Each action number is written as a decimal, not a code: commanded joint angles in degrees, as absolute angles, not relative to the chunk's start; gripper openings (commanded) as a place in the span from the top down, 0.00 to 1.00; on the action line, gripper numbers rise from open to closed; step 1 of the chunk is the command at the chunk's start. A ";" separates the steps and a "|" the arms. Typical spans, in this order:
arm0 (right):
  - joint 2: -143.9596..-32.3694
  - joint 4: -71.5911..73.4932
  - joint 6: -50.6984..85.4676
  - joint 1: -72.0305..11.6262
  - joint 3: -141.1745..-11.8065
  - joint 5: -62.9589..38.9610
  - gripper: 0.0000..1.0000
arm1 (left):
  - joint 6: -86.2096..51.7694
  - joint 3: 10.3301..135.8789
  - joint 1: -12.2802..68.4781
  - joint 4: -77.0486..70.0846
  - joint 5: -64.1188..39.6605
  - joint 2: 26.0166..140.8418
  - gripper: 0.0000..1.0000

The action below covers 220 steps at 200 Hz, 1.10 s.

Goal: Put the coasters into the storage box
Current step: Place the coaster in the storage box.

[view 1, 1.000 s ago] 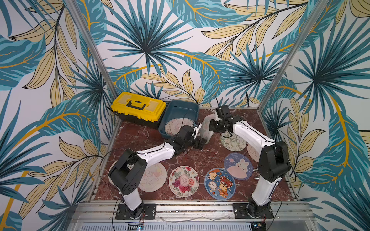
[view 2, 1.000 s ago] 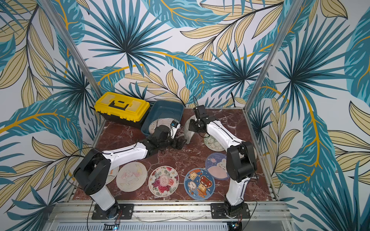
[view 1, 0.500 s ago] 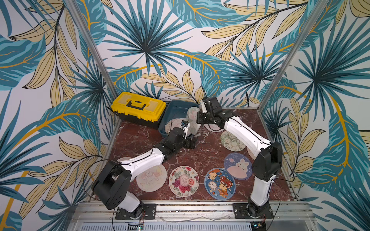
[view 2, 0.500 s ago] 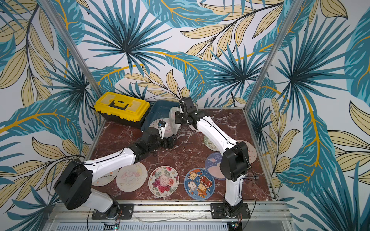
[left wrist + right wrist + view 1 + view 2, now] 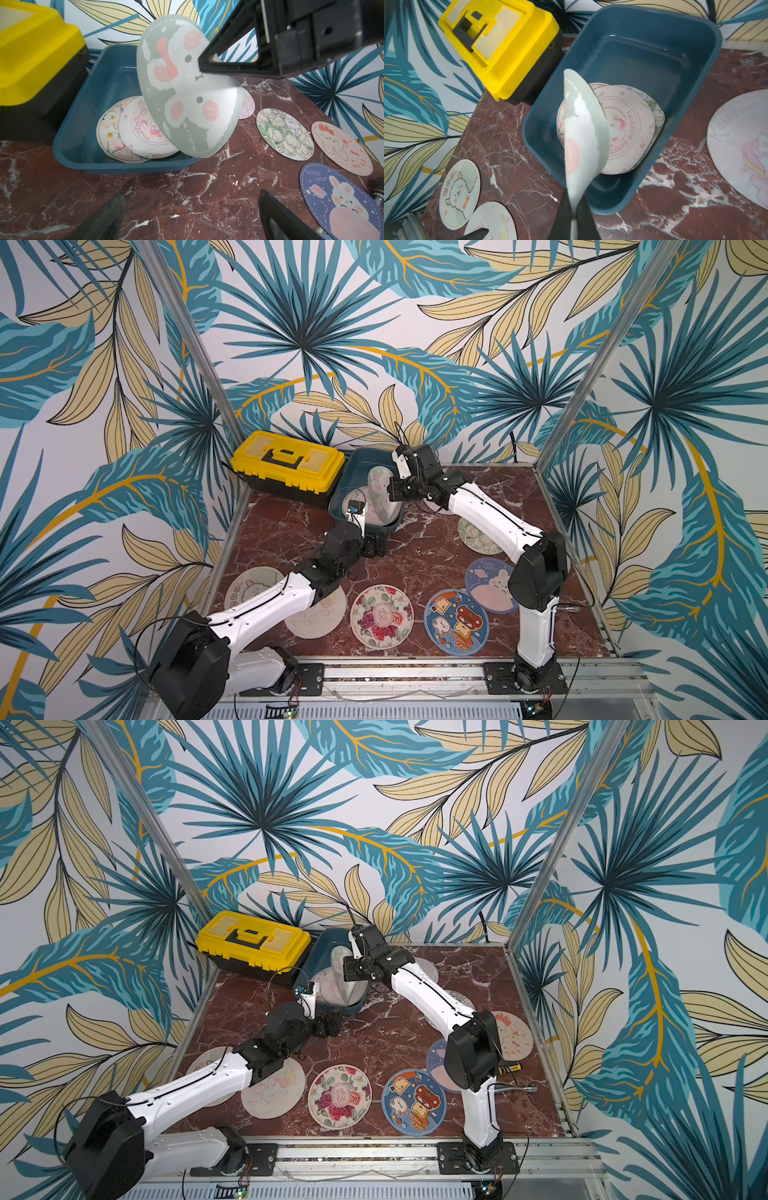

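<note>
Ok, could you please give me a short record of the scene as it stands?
Right gripper: shut on bunny coaster, held tilted over the box
Left gripper: open, empty, high over the table
In box: three coasters, flat and overlapping
On table: loose coasters, lying flat
Beside box: toolbox

The storage box [image 5: 353,459] stands at the back of the table [image 5: 415,560], just right of the toolbox [image 5: 286,462]. Three coasters [image 5: 133,133] lie overlapped in it, a fourth coaster [image 5: 187,99] hangs tilted above, and other coasters [image 5: 382,616] lie before it.
</note>
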State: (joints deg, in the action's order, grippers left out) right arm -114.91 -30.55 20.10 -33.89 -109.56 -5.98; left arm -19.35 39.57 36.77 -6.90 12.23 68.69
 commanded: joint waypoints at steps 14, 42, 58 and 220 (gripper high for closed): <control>-119.65 -25.14 20.41 -34.28 -112.31 -11.01 1.00 | -19.77 36.11 36.43 -8.81 16.00 64.34 0.00; -123.92 -21.68 21.68 -34.35 -114.49 -12.59 1.00 | -19.78 34.96 36.34 -8.82 17.35 62.54 0.00; -125.84 -18.84 22.36 -34.36 -114.86 -12.60 1.00 | -19.44 34.56 36.31 -8.83 17.66 61.98 0.00; -136.71 -20.56 17.04 -34.23 -120.14 6.16 1.00 | -19.54 34.98 35.55 -8.85 19.76 64.63 0.00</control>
State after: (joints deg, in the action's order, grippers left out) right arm -134.32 -19.57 18.74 -34.11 -118.96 3.36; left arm -18.94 36.58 36.16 -7.97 18.98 63.24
